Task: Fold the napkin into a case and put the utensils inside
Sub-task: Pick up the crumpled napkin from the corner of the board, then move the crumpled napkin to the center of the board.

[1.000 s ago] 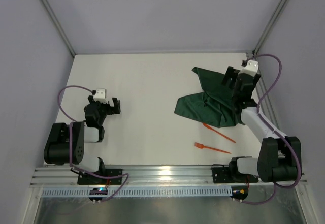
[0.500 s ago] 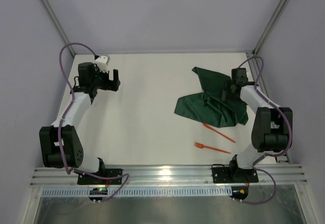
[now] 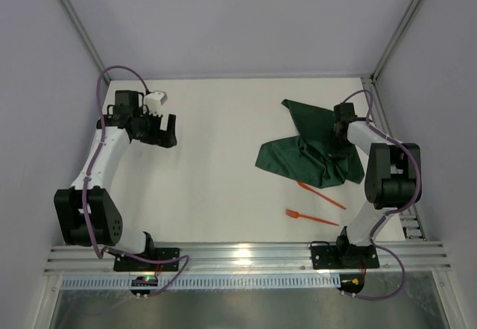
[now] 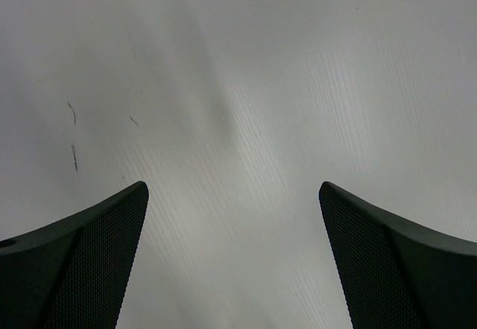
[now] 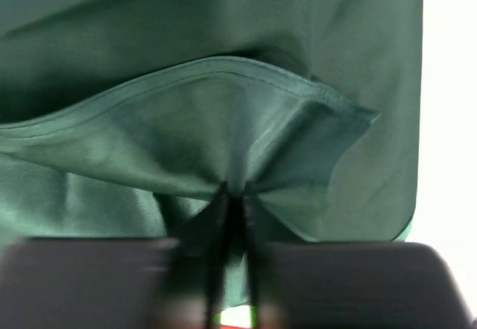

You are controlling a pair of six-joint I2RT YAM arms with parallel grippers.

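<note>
The dark green napkin (image 3: 309, 146) lies crumpled at the right of the table, not folded into a case. My right gripper (image 3: 339, 136) sits on its right side, shut on a pinched fold of the napkin (image 5: 223, 142), which bunches at the fingertips. Two orange utensils lie on the table nearer the arm bases: a fork (image 3: 311, 216) and a second slender piece (image 3: 322, 195) just below the napkin's edge. My left gripper (image 3: 164, 132) hovers open over bare table at the far left, nothing between its fingers (image 4: 89, 262).
The white table (image 3: 216, 172) is walled by grey panels at the left, back and right. A metal rail (image 3: 238, 253) runs along the near edge by the arm bases. A few small dark marks (image 4: 74, 139) show on the surface under the left gripper.
The right gripper came down onto the napkin's right side and shut on a fold. The left arm rose at the far left, then shifted slightly; its gripper stayed open.
</note>
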